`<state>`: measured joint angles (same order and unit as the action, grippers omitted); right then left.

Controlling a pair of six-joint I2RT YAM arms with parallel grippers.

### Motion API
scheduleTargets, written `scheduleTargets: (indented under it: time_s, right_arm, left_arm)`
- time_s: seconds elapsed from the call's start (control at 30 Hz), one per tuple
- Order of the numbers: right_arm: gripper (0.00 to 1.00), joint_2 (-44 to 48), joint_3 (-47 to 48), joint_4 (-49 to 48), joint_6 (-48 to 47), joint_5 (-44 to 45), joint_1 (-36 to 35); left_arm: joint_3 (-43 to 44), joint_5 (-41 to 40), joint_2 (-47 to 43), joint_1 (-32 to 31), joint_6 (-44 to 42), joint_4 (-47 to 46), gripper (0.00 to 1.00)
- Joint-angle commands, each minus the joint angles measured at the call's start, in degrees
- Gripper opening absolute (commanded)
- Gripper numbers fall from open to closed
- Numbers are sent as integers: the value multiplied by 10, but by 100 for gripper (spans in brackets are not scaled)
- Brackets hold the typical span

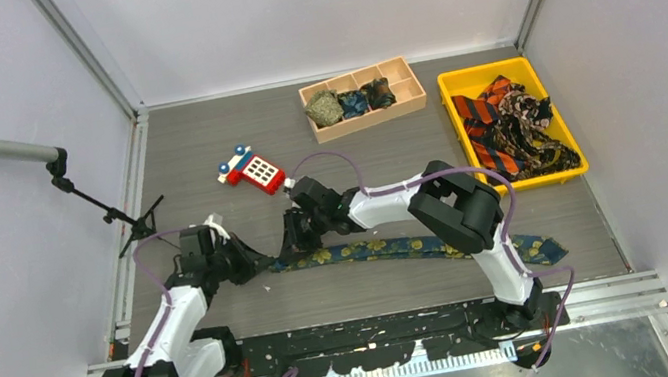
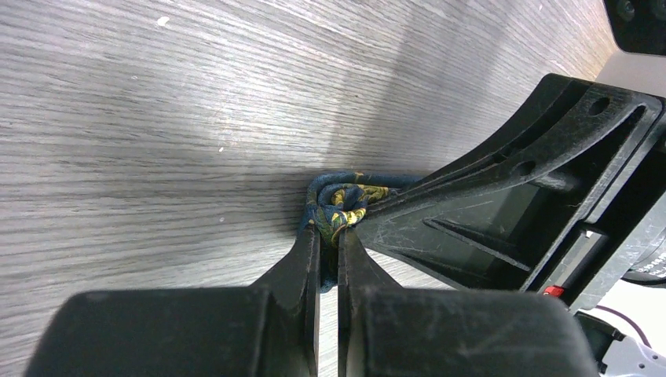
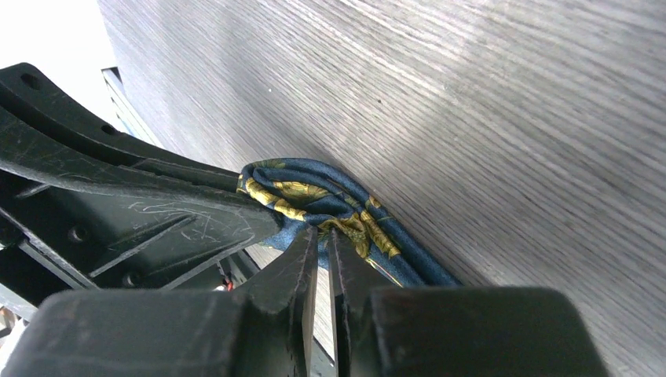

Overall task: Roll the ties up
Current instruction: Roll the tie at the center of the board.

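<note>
Table (image 1: 202, 149): tie (image 1: 400, 247) lies flat along the near side, its left end bunched in a small coil. Left gripper (image 2: 328, 236) and right gripper (image 3: 322, 239) both clenched on that coil. Fabric soft, light, probably slippery; best pinched at the coil's core.

Top view overlooks the whole table (image 1: 202, 149); both wrist views face the same tie end (image 2: 339, 203), close up.
</note>
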<state>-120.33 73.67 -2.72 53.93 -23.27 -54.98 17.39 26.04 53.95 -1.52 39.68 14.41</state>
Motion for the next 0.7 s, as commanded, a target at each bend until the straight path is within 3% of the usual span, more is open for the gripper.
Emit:
scheduleTargets:
  time_s: [0.0,0.67]
  right_arm:
    - [17,35,14,37,-7,15,-3]
    - [16,2,23,29,10,20,-17]
  left_arm:
    - [31,-19,-13,-6,-17,24,0]
    - [70,-68,-25,-34,-26,74,0]
